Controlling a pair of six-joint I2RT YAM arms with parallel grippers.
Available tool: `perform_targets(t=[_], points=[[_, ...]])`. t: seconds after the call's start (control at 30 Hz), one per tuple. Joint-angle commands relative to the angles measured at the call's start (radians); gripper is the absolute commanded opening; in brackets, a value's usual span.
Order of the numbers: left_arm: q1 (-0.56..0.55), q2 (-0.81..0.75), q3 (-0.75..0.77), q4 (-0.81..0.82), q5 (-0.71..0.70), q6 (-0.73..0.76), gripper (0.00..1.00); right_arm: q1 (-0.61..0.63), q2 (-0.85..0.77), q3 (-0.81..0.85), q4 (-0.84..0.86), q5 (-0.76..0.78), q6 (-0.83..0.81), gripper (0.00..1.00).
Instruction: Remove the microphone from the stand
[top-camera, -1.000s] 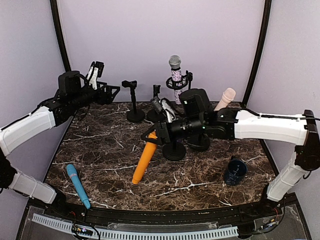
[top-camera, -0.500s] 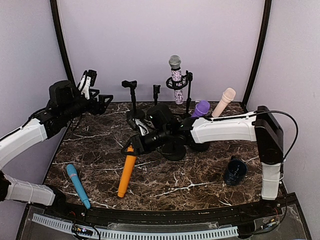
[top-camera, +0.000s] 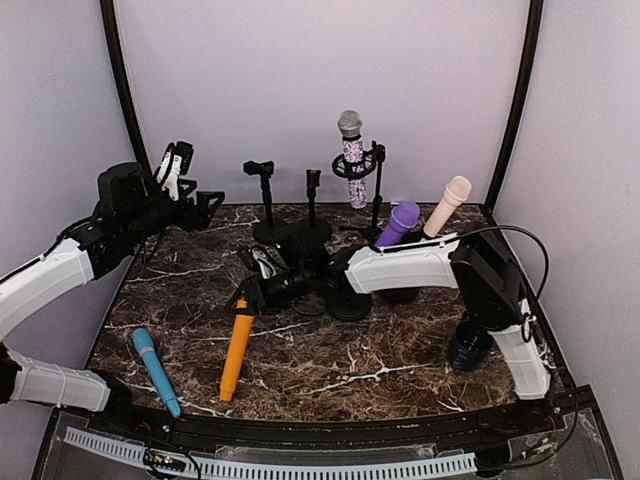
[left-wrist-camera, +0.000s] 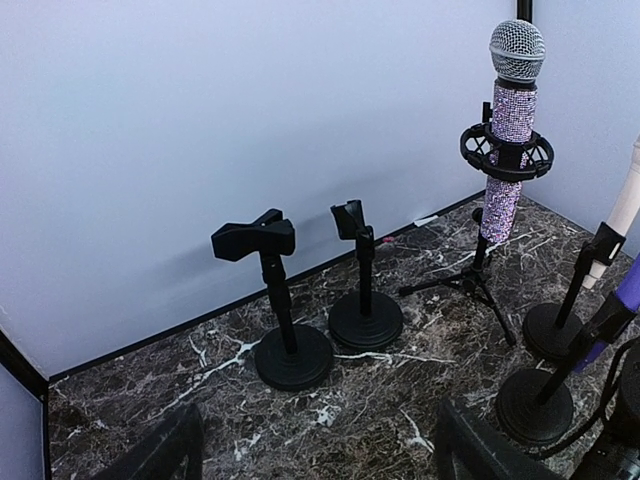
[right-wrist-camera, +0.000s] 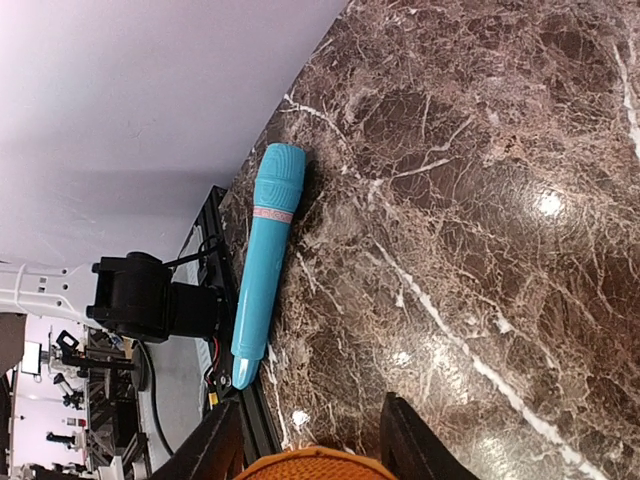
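Note:
An orange microphone (top-camera: 235, 350) hangs tilted over the left middle of the marble table, its lower end close to the surface. My right gripper (top-camera: 243, 300) is shut on its upper end; in the right wrist view the orange microphone (right-wrist-camera: 315, 468) sits between both fingers (right-wrist-camera: 215, 445). The purple microphone's round stand base (top-camera: 347, 300) stands just right of that gripper. My left gripper (top-camera: 205, 200) is raised at the back left, open and holding nothing, and in its own view the left gripper (left-wrist-camera: 315, 455) faces the stands.
A blue microphone (top-camera: 155, 370) (right-wrist-camera: 262, 260) lies near the front left edge. Two empty clip stands (top-camera: 265, 200) (left-wrist-camera: 275, 300) stand at the back. A sparkly microphone (top-camera: 350, 160) (left-wrist-camera: 510, 130), a purple one (top-camera: 398, 222) and a pink one (top-camera: 448, 203) sit in stands. A dark cup (top-camera: 470, 342) stands right.
My right arm has swung left and lower, carrying the orange microphone away from the middle stand. My left arm drew back slightly toward the left wall.

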Motion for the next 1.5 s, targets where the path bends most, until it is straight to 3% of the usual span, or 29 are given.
perform_targets(t=[0.0, 0.27, 0.53, 0.77, 1.0, 1.33, 1.47], points=[[0.007, 0.003, -0.016, 0.008, -0.014, 0.020, 0.81, -0.014, 0.087, 0.048, 0.048, 0.022, 0.037, 0.50], [0.006, 0.014, -0.018, 0.007, -0.018, 0.026, 0.81, -0.020, 0.171, 0.084, 0.093, -0.011, 0.079, 0.60], [0.006, 0.026, -0.018, 0.007, -0.015, 0.026, 0.81, -0.018, 0.165, 0.083, 0.059, 0.025, 0.042, 0.84], [0.006, 0.028, -0.021, 0.006, -0.023, 0.032, 0.81, -0.018, 0.105, 0.051, 0.028, 0.089, -0.006, 0.91], [0.006, 0.035, -0.025, 0.007, -0.037, 0.043, 0.81, -0.018, -0.022, 0.008, -0.017, 0.183, -0.082, 0.93], [0.006, 0.047, -0.029, 0.015, -0.039, 0.061, 0.81, -0.017, -0.340, -0.182, -0.070, 0.383, -0.198, 0.93], [0.006, 0.067, -0.023, 0.015, 0.063, 0.095, 0.81, -0.028, -0.489, -0.288, -0.064, 0.506, -0.241, 0.96]])
